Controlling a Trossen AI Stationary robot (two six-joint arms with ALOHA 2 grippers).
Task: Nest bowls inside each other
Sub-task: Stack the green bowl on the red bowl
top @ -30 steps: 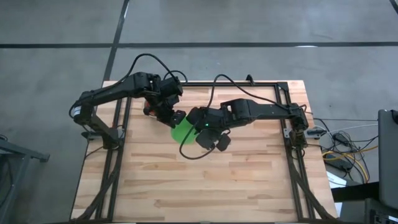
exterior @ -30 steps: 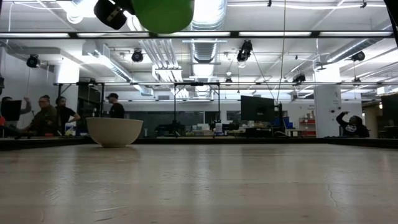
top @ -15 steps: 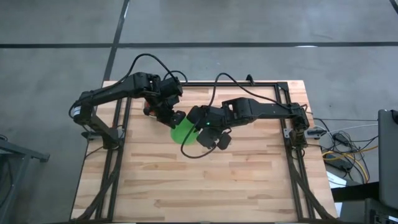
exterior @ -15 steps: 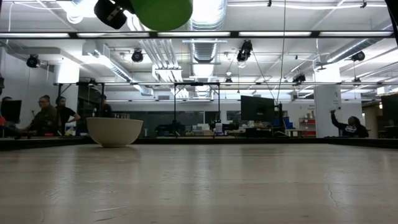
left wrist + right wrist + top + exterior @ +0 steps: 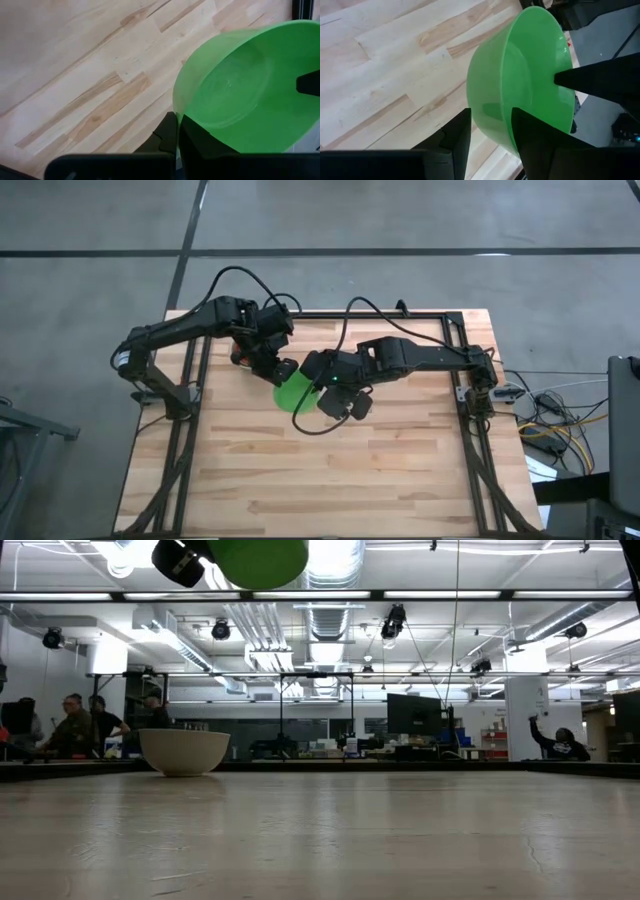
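Pinching smooth round green plastic bowl [image 5: 250, 90] rim, left fingers [image 5: 172, 132]; right fingers [image 5: 462, 132] spread, straddling it.

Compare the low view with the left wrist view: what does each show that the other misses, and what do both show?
Only the low view shows the whitish bowl standing on the table, and people in the room behind. Only the left wrist view shows the inside of the green bowl and the left end effector shut on its rim. Both show that green bowl held up off the table.
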